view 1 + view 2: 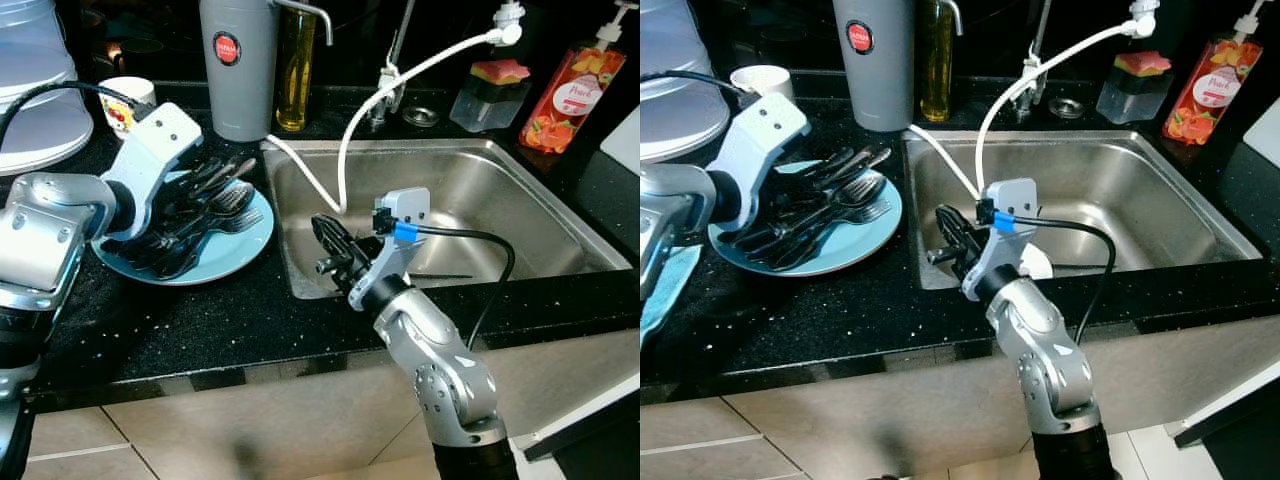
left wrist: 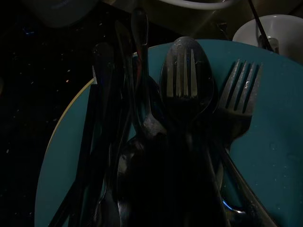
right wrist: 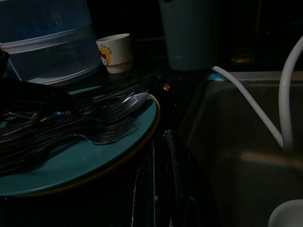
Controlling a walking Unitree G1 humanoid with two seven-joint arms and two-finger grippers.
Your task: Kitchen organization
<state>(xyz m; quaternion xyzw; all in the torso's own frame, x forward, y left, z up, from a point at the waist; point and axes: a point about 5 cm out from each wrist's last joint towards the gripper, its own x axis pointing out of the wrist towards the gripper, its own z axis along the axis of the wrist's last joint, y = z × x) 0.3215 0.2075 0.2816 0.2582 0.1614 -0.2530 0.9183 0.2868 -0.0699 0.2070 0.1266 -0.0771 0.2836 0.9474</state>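
Left eye view: a light-blue plate (image 1: pixel 235 252) heaped with dark cutlery (image 1: pixel 205 215) — forks and spoons — sits on the black table just beside the sink's (image 1: pixel 520 190) left rim. The left end effector (image 1: pixel 150 245) lies low over the pile, but whether its fingers grip anything I cannot tell. The right end effector (image 1: pixel 330 240) hovers at the sink's front-left corner, fingers narrow and pressed together, holding nothing visible.

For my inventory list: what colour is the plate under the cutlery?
Light blue, almost teal; the plate shows best in the left eye view.
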